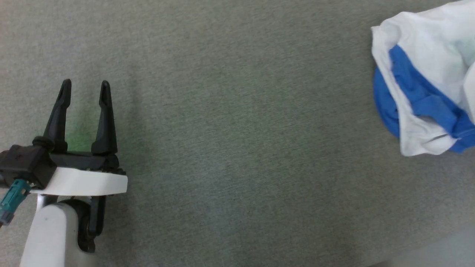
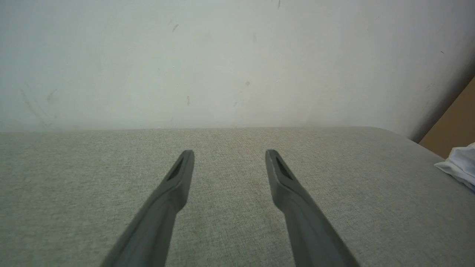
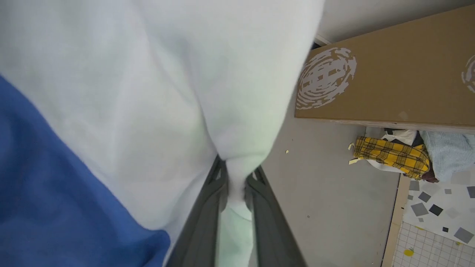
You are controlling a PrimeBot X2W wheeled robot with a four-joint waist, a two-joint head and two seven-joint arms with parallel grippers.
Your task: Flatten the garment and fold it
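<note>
bunching in soft folds at the right edge of the head view, the white knit shirt with bright blue sleeves sits crumpled over the flat, grey-green woven surface. the right gripper pinches a narrow fold of its white cloth tight between two long dark fingers. well apart at lower left, the left gripper stands spread wide, holding nothing, tapered matte fingers above the weave.

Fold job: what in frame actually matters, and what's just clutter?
Job:
- shirt, white and blue, bunched
- right hand, shut on the shirt's white cloth
- left hand, open, empty
- grey surface

Lying about:
- cardboard box
- yellow checked cloth
- pale blue cloth
</note>
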